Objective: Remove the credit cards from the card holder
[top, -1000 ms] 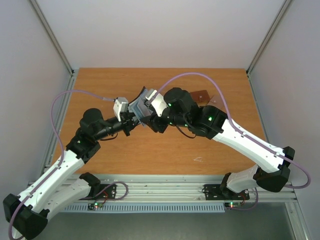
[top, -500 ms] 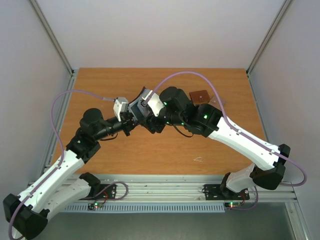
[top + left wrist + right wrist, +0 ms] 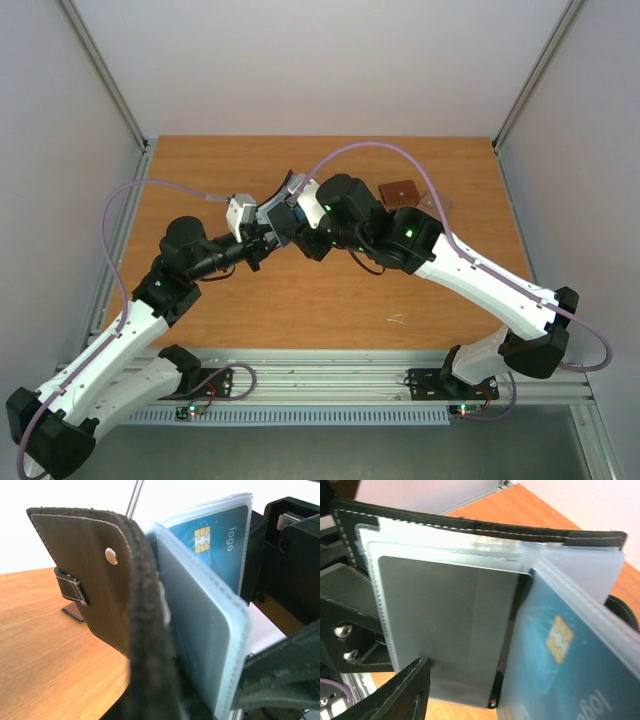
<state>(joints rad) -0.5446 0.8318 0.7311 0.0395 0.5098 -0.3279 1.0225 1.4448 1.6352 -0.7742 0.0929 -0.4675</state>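
The card holder (image 3: 279, 214), a black folding wallet with pale blue sleeves, is held up above the table's middle. My left gripper (image 3: 262, 240) is shut on its lower edge (image 3: 150, 680). In the left wrist view its snap flap (image 3: 90, 565) hangs left and a blue credit card (image 3: 215, 542) sits in a clear sleeve. My right gripper (image 3: 297, 212) reaches in among the fanned sleeves. One of its fingers (image 3: 400, 695) stands before the sleeve with the grey card (image 3: 445, 630). The blue card (image 3: 560, 655) hides the other finger. The jaws stand apart.
A dark brown wallet (image 3: 401, 191) lies on the wooden table (image 3: 330, 300) behind the right arm. A small white scrap (image 3: 397, 319) lies near the front. Metal frame posts (image 3: 105, 80) stand at the back corners.
My right arm has pushed left, bringing its gripper deeper into the held card holder. The left arm and the holder have stayed put.
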